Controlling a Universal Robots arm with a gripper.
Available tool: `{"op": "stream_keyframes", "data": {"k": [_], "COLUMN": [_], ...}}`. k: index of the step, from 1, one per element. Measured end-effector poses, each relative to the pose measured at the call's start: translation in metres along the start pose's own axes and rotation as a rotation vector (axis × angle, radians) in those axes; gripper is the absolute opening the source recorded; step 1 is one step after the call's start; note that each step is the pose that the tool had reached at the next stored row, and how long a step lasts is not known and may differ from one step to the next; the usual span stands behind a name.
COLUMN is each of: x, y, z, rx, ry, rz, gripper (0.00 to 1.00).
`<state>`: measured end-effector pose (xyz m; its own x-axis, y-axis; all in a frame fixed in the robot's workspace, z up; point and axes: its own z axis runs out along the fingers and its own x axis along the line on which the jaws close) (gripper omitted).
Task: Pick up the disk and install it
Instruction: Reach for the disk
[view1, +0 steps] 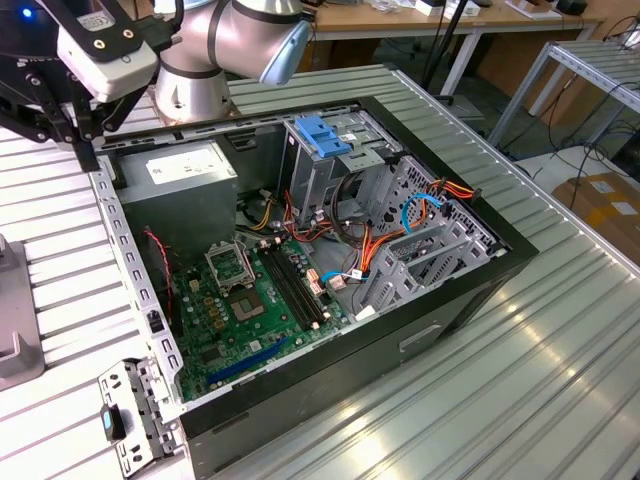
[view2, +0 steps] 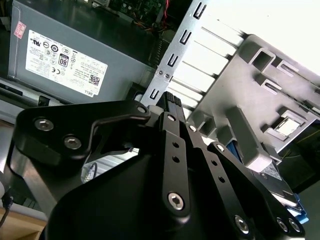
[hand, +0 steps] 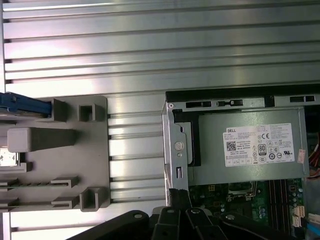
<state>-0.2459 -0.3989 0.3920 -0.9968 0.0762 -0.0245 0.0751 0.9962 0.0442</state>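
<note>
We are hovering the gripper (view2: 172, 100), jaws closed on nothing, above the case rim (hand: 172, 145); beside them the disk (hand: 25, 105) is sitting in a grey holder (hand: 75, 150), presumably for easy grasping.

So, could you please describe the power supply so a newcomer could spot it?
Start at the open case. In its corner nearest the arm's base sits the power supply, a plain grey metal box with a white label, unlike the green motherboard beside it.

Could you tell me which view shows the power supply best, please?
The first wrist view: the power supply shows its whole labelled face. The second wrist view shows part; the exterior view is oblique.
</note>
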Motion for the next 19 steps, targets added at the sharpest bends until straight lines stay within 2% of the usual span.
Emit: {"op": "stream_keyframes", "data": {"k": [19], "x": [0.0112], "y": [-0.0009], "z": [-0.0001], "rx": [0.0000], "ry": [0.0000], "rz": [0.000], "gripper": [0.10]}}
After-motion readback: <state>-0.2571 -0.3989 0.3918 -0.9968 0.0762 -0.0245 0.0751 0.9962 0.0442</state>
